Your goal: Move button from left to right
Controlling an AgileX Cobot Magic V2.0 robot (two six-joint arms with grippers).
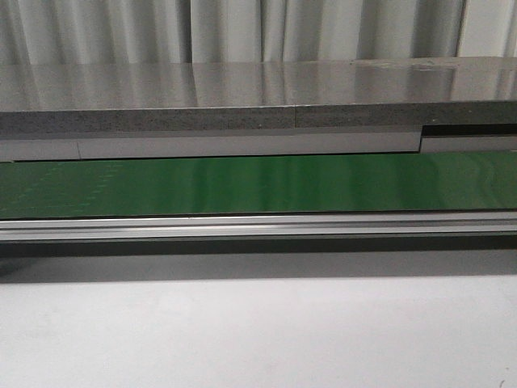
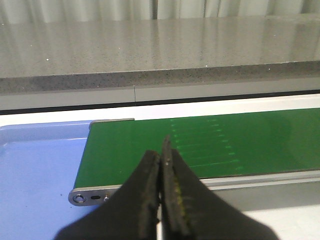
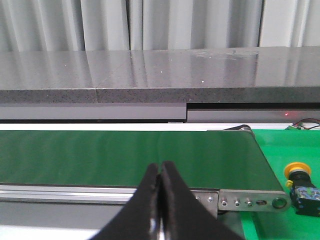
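The green conveyor belt [image 1: 258, 184] runs straight across the front view, framed along its near edge by a silver aluminium rail [image 1: 258, 226]. Behind the belt stands a grey speckled stone ledge [image 1: 242, 97], and behind that hang pale curtains [image 1: 242, 28]. In front of the belt lies the plain white desk [image 1: 258, 331]. Neither arm shows in the front view.

In the right wrist view the button [image 3: 300, 186] sits just past the end of the belt [image 3: 125, 157], on a bright green mat [image 3: 280, 220] beside the belt's end bracket [image 3: 250, 202]. Its orange-yellow cap [image 3: 297, 169] is on top and the black body [image 3: 306, 196] below, so it stands roughly upright, apart from the bracket. The right gripper [image 3: 161, 200] hangs before the belt's near rail, well apart from the button; its jaws are pressed together with nothing between them.

In the left wrist view the left gripper [image 2: 161, 200] hangs over the near edge of the belt [image 2: 225, 145], near the belt's other end, where a blue tray [image 2: 35, 170] lies just beside the end roller. Its jaws meet tip to tip and hold nothing. Faint dotted marks [image 2: 200, 142] cross the belt beyond the gripper
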